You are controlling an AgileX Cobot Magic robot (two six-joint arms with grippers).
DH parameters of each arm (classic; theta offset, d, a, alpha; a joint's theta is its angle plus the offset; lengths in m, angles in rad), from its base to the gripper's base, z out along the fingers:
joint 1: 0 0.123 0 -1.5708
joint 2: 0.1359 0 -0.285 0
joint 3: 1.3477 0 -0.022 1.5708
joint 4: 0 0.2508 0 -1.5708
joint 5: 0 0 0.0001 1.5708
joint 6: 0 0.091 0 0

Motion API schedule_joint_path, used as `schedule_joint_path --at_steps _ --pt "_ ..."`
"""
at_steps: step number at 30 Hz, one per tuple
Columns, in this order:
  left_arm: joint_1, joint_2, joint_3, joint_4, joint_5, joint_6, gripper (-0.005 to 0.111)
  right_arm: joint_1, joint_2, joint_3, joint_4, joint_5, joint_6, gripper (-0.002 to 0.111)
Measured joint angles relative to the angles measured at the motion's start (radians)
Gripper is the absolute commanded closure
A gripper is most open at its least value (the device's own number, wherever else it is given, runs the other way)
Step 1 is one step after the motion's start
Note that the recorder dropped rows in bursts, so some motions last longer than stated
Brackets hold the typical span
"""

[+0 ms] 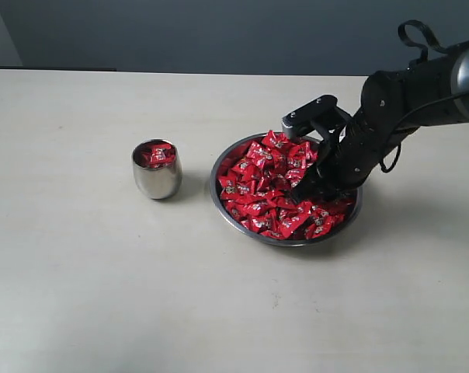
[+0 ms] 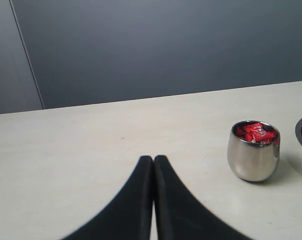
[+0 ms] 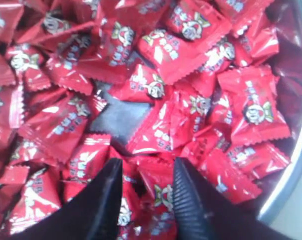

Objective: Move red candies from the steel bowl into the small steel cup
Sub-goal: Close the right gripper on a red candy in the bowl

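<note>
Nothing properly legible here, sorry. The red candies [image 3: 251, 107] heaped in the steel bowl [image 1: 217, 186] all carry the same print: a little round cartoon face in white, yellow and black, with a line or two of pale blue-white characters next to it. Even in the close right wrist view it's too soft to make out one letter, let alone a brand. On the ones in the small steel cup [image 2: 253, 159] over on the left, the print is just grey-white specks.

Red candies [image 3: 181, 30] crowd right hand [image 3: 148, 165]; bare table [image 1: 102, 295] surrounds cup [image 1: 157, 180].
</note>
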Motion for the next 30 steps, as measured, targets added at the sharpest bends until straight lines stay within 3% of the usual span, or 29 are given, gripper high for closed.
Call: schedule_joint_path --at_steps 4,10,12,15,30 --pt "0.0 0.0 0.0 0.0 0.0 0.0 0.106 0.0 0.0 0.0 -0.109 0.016 0.11 0.074" --pt "0.0 0.0 0.0 0.0 0.0 0.0 0.106 0.0 0.016 0.0 -0.116 0.016 0.123 0.076" --pt "0.0 0.0 0.0 0.0 0.0 0.0 0.106 0.0 0.023 0.0 -0.116 0.016 0.123 0.083" --pt "0.0 0.0 0.0 0.0 0.0 0.0 0.106 0.0 0.027 0.0 -0.116 0.014 0.126 0.109" --pt "0.0 0.0 0.0 0.0 0.0 0.0 0.106 0.025 -0.04 0.0 -0.108 -0.028 0.126 0.108"
